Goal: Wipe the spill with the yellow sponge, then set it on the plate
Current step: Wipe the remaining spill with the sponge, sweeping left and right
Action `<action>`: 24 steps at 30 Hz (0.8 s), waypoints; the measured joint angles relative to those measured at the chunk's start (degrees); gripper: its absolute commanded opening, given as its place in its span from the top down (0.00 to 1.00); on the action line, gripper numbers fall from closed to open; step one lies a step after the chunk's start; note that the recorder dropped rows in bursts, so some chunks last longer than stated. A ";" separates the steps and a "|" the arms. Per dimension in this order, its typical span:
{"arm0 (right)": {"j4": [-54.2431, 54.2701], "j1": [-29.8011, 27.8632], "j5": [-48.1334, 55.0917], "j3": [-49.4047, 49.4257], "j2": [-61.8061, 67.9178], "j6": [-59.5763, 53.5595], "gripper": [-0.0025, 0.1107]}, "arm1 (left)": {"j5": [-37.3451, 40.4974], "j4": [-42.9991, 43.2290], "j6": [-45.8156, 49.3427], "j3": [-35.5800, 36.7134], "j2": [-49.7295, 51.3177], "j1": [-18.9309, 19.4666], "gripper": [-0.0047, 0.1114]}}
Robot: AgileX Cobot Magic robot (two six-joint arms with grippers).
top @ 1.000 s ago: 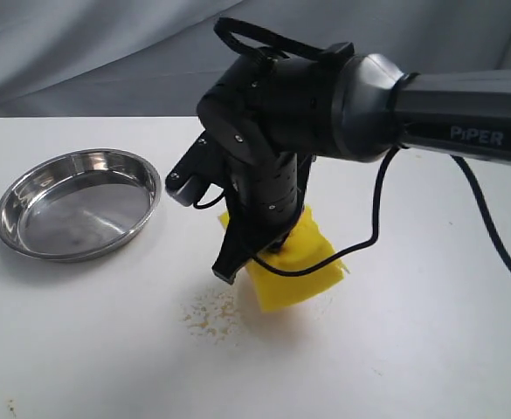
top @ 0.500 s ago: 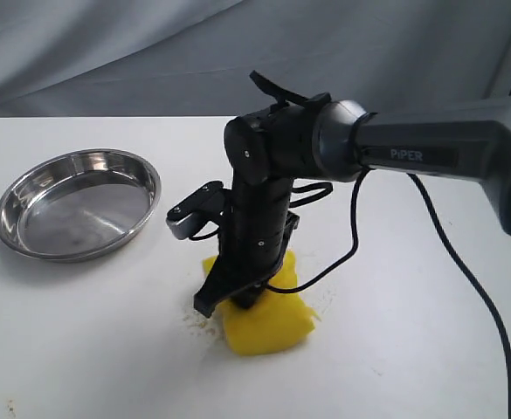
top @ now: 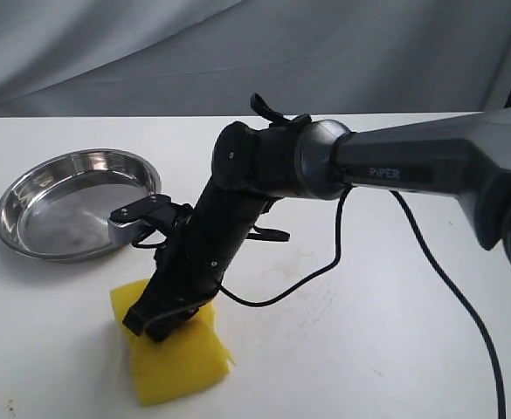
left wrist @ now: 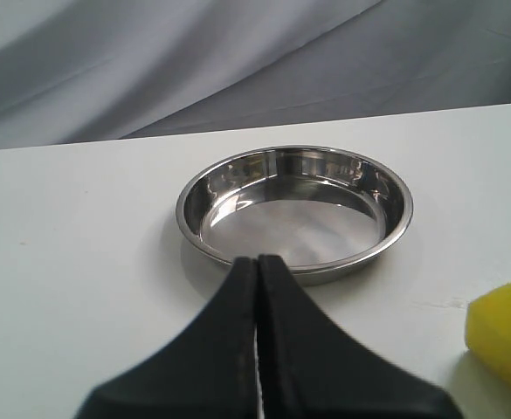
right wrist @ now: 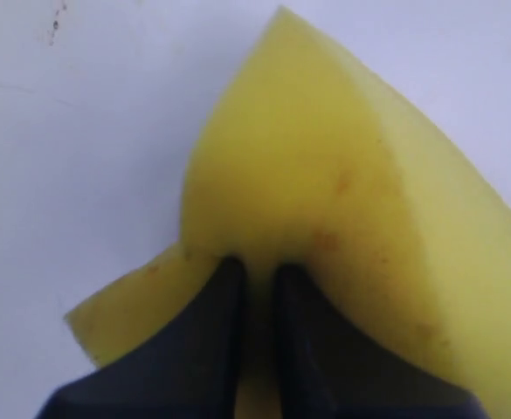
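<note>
The right gripper (right wrist: 255, 278) is clamped on a pinched fold of the bright yellow, thick foam sponge (right wrist: 325, 183). The sponge is pressed onto the white tabletop (top: 412, 367) near the round, shiny stainless-steel plate (top: 72, 214), on its camera-facing side and clear of its rim. Tan stains are seen on the foam. A faint pale smear of the spill (top: 312, 288) is seen well right of the plate. The left gripper (left wrist: 257, 275) is pressed together on nothing, pointed at the plate.

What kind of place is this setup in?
Most likely a robotics lab test bench, not a real kitchen: a plain white table against a draped grey cloth backdrop, a robot arm, and staged props, a steel plate and a yellow sponge.
</note>
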 measured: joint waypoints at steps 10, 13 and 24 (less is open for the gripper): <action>-22.20 0.22 1.10 0.08 -10.84 12.69 0.88 | 0.00 0.00 0.00 0.00 0.00 0.00 0.96; -37.24 0.22 5.41 0.08 -12.42 22.39 0.88 | 0.00 0.00 0.00 0.00 0.00 0.00 0.96; -52.07 -2.19 3.76 6.11 -9.25 34.72 0.88 | 0.00 0.00 0.00 0.00 0.00 0.00 0.96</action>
